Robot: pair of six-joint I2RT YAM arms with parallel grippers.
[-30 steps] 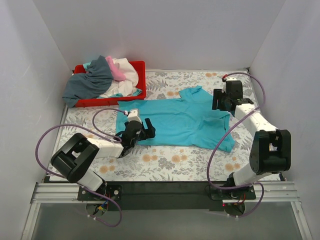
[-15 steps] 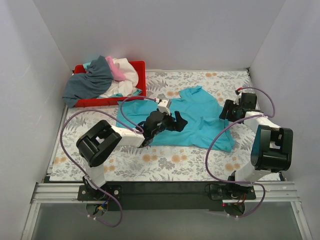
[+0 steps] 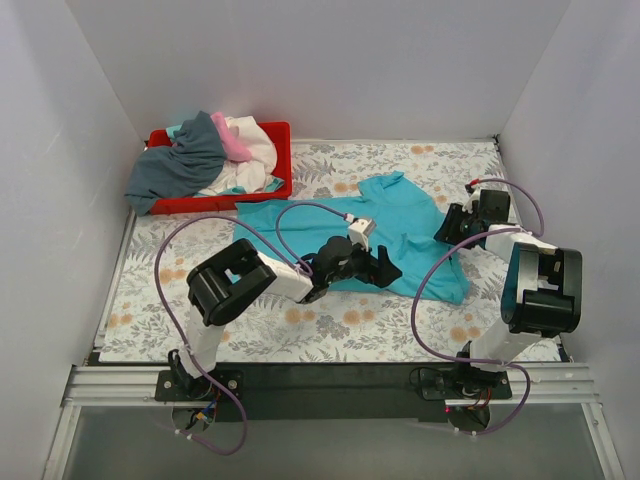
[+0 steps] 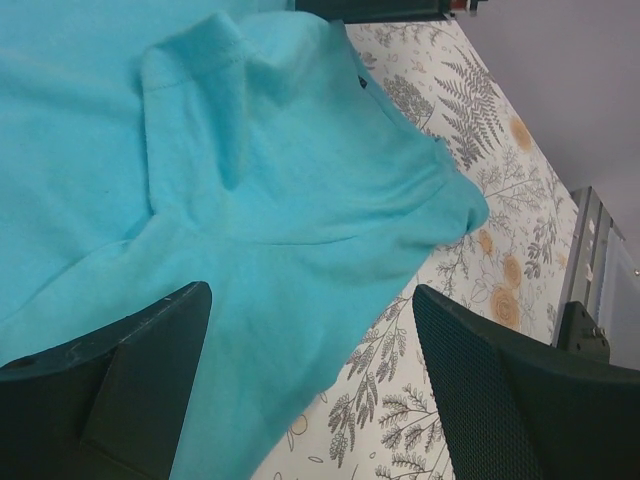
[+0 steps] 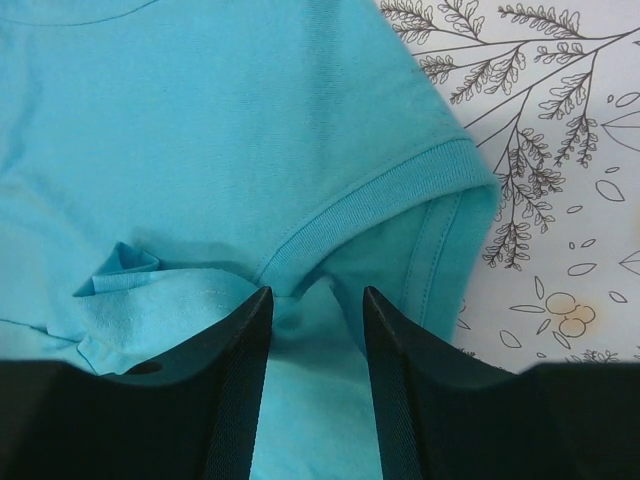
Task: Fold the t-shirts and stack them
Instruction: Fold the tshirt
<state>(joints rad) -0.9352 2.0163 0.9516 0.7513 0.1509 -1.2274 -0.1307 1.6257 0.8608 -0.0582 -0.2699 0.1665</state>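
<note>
A bright turquoise t-shirt [image 3: 400,222] lies spread on the floral table. My left gripper [image 3: 386,270] hovers over its near right part, jaws wide open and empty; in the left wrist view [image 4: 310,385] the shirt's [image 4: 250,180] edge runs between the fingers. My right gripper [image 3: 447,226] is at the shirt's collar. In the right wrist view [image 5: 315,335] its jaws stand a little apart, with a fold of the shirt [image 5: 200,130] by the collar between them. Slate grey [image 3: 185,160], white [image 3: 258,150] and pink [image 3: 236,142] shirts lie heaped at the back left.
A red plastic tray [image 3: 282,130] at the back left holds the heap of shirts; the grey one hangs over its left edge. White walls close in the table on three sides. Purple cables loop from both arms.
My left arm has swung right across the shirt, from its left edge to its near right part. My right gripper moved down onto the collar, then stayed there.
</note>
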